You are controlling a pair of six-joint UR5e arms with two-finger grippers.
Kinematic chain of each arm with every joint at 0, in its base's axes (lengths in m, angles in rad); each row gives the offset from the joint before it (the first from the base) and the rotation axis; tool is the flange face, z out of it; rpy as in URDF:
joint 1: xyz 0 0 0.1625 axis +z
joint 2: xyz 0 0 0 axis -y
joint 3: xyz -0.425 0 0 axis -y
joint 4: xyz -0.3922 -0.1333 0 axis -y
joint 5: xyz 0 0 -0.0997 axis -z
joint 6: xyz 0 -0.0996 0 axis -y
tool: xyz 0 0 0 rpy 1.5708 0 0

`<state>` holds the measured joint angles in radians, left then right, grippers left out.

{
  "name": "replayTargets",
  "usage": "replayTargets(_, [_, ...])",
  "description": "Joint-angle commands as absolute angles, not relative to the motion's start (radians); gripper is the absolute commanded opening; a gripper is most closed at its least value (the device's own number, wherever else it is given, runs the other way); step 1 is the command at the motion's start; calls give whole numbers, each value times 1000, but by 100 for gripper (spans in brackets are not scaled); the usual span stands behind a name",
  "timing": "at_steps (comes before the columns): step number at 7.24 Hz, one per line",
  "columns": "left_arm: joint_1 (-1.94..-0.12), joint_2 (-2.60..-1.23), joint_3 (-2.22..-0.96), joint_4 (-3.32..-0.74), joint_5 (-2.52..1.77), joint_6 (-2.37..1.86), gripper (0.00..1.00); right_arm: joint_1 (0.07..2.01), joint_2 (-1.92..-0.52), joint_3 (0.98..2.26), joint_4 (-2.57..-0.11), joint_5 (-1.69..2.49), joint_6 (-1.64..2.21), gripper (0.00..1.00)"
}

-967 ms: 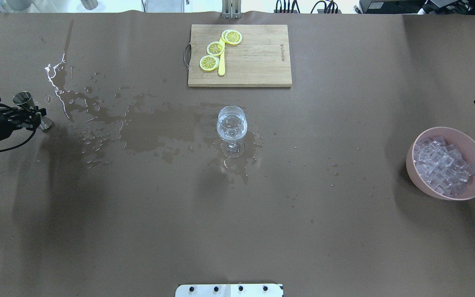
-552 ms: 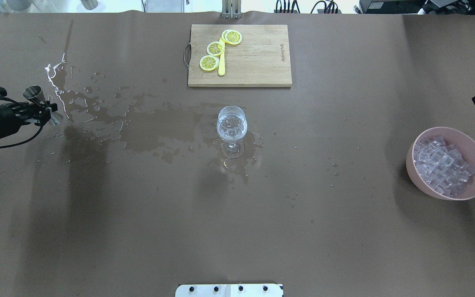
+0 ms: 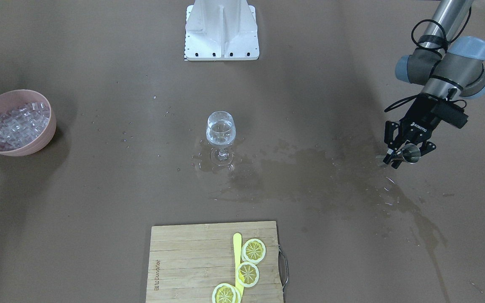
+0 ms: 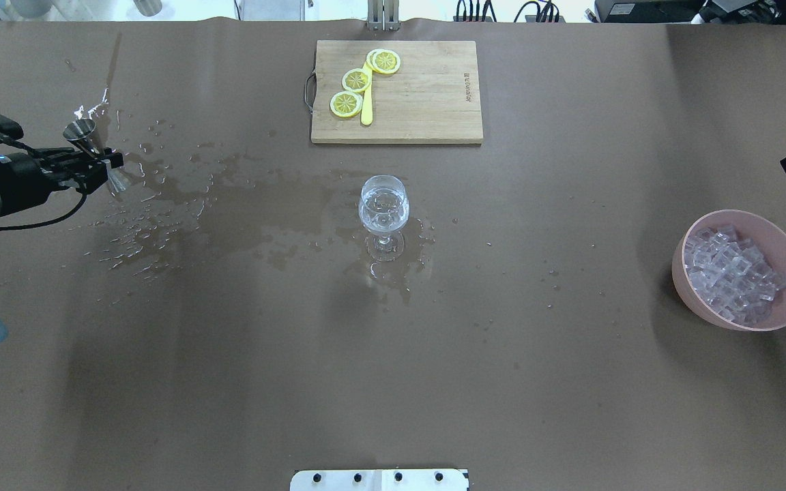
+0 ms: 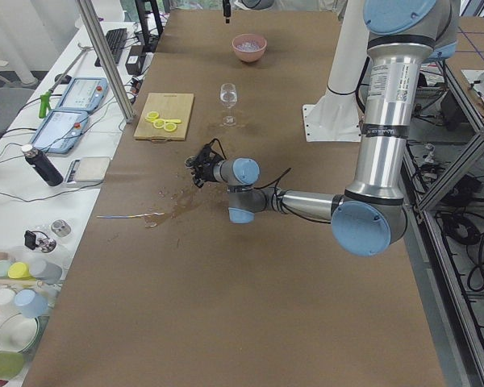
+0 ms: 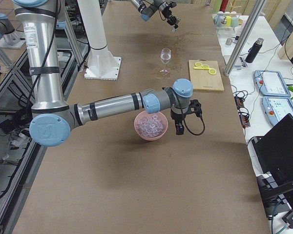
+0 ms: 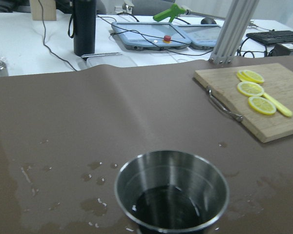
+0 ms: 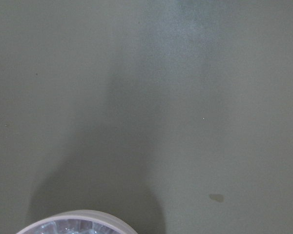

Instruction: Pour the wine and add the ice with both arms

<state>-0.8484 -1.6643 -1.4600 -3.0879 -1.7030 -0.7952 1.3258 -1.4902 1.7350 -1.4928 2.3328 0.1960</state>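
Overhead exterior view puts the wine (image 4: 383,217) in the glass (image 4: 384,193), which stands upright on a wet patch at the middle of the table (image 4: 502,375). The left wrist view shows more clear liquid in the bottom of the jigger (image 7: 171,195). The left hand (image 4: 103,166) is clamped on the jigger's waist at 10 o'clock from the glass, well apart from it. A spill (image 4: 250,211) runs between the jigger and the glass. The ice (image 4: 731,273) fills the bowl (image 4: 685,290) at 4 o'clock from the glass. The right hand (image 6: 179,127) hangs near the bowl, at its 1 o'clock. Its fingers are apart. A board (image 4: 427,102) with lemon slices (image 4: 356,80) lies at 12 o'clock.
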Motion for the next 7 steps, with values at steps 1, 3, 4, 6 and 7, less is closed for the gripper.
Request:
replayTargets(1, [-879, -1684, -1471, -3086, -1715, -738, 0, 1327, -1511, 1746, -1493, 2342, 204, 100])
replayTargets(3, [-964, -1712, -1471, -3041, -1865, -749, 0, 1327, -1511, 1741, -1494, 2344, 204, 100])
replayTargets(4, [-977, -1712, -1470, -3039, -1884, -741, 0, 1327, -1512, 1743, -1494, 2345, 204, 100])
replayTargets(6, [-980, -1724, -1465, -3036, -1882, -739, 0, 1331, -1522, 1747, -1494, 2350, 204, 100])
replayTargets(7, [-980, -1730, -1462, -3037, -1881, -739, 0, 1333, -1523, 1750, -1494, 2353, 204, 100])
